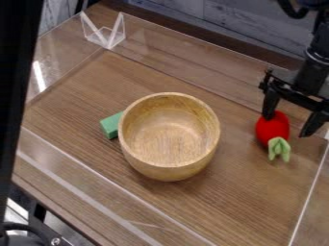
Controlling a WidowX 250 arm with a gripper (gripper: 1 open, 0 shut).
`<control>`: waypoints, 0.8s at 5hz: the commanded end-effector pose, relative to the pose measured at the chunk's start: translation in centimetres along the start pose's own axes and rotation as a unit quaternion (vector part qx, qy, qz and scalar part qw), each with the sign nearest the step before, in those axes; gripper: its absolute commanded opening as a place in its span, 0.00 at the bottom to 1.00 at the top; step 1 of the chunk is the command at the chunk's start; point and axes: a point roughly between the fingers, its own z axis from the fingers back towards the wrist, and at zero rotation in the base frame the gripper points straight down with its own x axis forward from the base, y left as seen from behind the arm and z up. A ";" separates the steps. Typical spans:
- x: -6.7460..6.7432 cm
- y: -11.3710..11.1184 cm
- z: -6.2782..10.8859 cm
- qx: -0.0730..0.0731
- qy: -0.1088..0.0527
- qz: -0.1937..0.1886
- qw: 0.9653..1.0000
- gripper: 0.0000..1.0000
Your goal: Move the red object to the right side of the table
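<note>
The red object is a small rounded strawberry-like toy with a green leafy end, lying on the brown wood-grain table near its right side. My black gripper hangs just above and slightly behind it, open, one finger on each side of the toy's top. Nothing is held; the toy rests on the tabletop.
A wooden bowl stands at the table's middle, with a flat green wedge block against its left side. Low clear acrylic walls enclose the table. A clear folded stand sits at the back left corner.
</note>
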 end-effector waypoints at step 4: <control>1.4 1.1 1.4 -0.018 -0.020 0.064 0.998 1.00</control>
